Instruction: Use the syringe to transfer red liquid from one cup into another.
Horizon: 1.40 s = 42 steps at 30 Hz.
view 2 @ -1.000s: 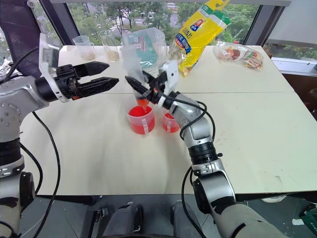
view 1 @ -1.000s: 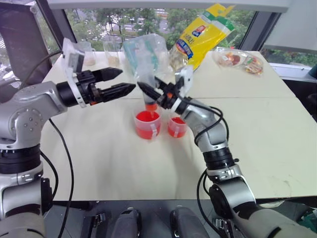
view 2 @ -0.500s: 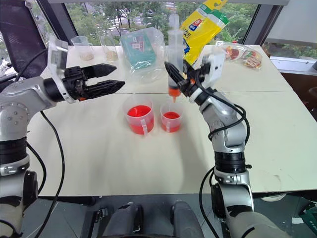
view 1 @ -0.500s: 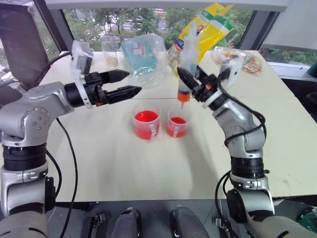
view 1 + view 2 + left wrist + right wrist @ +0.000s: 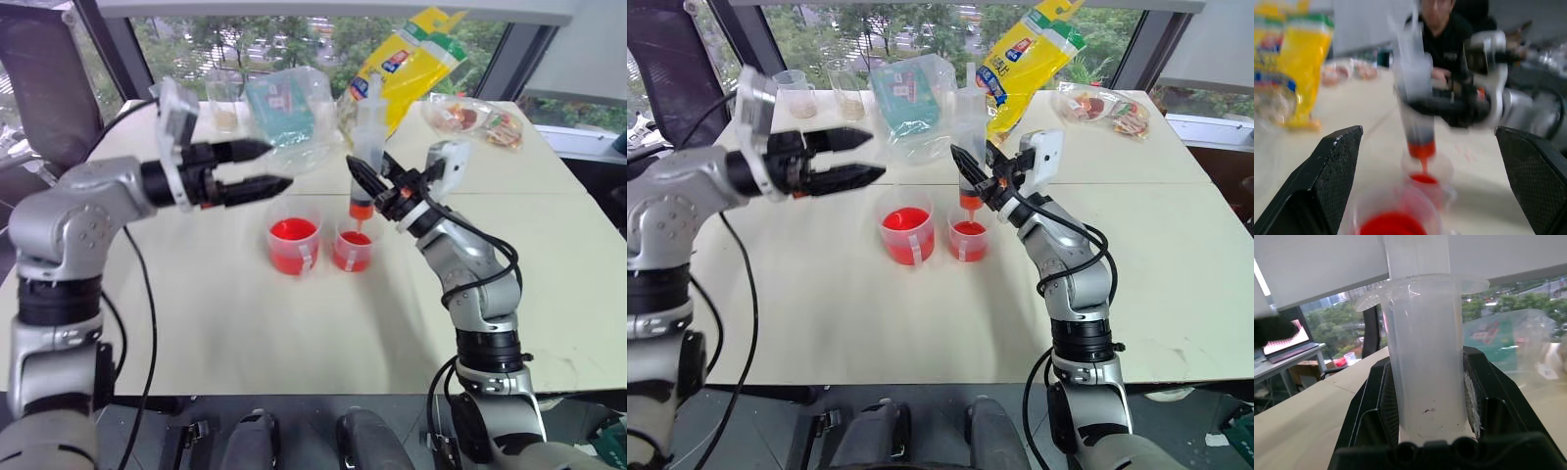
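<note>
The right pincer, clenched on the upright syringe, holds its orange tip over the narrower red cup, beside the wider cup. The left pincer hangs released nearby; a yellow bag and beakers crowd the surface behind.

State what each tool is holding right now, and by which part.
The right tool grips the syringe around its clear barrel, tip down over the narrower red cup. The left tool is open, holding nothing.
</note>
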{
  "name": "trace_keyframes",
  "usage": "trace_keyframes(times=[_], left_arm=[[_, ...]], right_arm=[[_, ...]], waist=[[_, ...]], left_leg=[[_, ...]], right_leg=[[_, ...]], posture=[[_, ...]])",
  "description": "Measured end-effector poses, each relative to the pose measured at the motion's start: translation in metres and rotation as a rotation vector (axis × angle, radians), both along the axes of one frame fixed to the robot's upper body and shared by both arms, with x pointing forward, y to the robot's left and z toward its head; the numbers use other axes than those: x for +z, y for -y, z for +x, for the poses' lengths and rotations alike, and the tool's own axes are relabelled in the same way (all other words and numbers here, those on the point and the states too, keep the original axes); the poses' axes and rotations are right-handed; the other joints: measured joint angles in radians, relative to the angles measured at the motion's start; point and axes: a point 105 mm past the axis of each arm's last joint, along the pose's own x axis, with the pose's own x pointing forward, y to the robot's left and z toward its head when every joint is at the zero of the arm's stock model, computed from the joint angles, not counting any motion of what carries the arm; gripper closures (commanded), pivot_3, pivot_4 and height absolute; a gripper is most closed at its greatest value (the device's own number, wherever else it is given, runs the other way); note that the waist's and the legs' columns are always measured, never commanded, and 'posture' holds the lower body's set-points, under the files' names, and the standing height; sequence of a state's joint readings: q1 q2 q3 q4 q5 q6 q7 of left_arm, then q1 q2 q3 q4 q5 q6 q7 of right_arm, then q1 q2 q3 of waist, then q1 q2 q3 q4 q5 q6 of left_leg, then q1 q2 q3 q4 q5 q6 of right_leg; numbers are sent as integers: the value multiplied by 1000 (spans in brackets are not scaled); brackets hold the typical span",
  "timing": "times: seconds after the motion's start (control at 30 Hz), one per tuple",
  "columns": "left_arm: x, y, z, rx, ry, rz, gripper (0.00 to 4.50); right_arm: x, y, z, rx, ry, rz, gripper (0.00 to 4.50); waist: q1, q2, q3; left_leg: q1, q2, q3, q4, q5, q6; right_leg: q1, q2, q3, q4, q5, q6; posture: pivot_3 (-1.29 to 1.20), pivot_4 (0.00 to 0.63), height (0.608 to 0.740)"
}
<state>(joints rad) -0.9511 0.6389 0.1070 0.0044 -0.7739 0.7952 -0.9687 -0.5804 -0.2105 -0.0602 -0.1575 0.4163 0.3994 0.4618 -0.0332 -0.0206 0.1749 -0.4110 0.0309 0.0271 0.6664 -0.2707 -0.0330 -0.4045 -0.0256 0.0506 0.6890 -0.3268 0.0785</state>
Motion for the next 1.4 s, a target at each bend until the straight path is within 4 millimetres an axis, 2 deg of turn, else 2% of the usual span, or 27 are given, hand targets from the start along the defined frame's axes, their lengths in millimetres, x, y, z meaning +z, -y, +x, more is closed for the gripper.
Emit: trace_keyframes(times=[0.07,0.13,0.37,0.5,0.73,1.33,1.4], left_arm=[[16,11,0,-49,45,-25,48],[23,21,4,-81,57,-43,48],[15,51,27,-146,12,-47,48],[13,60,33,-175,10,-41,48],[11,73,36,-218,11,-17,48],[4,84,37,-245,5,-3,48],[4,84,37,-242,9,-3,570]], right_arm=[[-1,-4,-1,15,0,-10,3135],[-1,-3,-1,15,2,-14,3135],[-2,-4,-2,20,9,-19,3135],[-3,-5,-2,22,8,-24,3135],[-5,-9,-4,34,2,-32,3135],[-10,-8,-4,29,-8,-34,3135],[-10,-8,-5,30,-8,-35,3135]], waist=[[-3,0,0],[-3,0,0],[-11,0,0],[-10,0,0],[-9,0,0],[-10,0,0],[-10,0,0]], left_leg=[[0,0,1,0,0,1],[0,0,1,-1,0,1],[0,0,1,-1,0,0],[0,0,1,-1,0,0],[0,0,1,-1,0,0],[0,0,1,-1,0,0],[0,0,1,-1,0,0]], right_leg=[[0,0,0,-1,0,0],[0,0,0,-1,0,0],[-1,1,0,-1,0,0],[-1,1,1,-1,0,0],[-1,1,0,-1,0,0],[-1,1,0,-1,0,0],[-1,1,0,-1,0,0]], posture=[[0,150,740],[0,150,740],[0,150,740],[0,150,740],[0,150,740],[0,150,740],[0,150,740]])
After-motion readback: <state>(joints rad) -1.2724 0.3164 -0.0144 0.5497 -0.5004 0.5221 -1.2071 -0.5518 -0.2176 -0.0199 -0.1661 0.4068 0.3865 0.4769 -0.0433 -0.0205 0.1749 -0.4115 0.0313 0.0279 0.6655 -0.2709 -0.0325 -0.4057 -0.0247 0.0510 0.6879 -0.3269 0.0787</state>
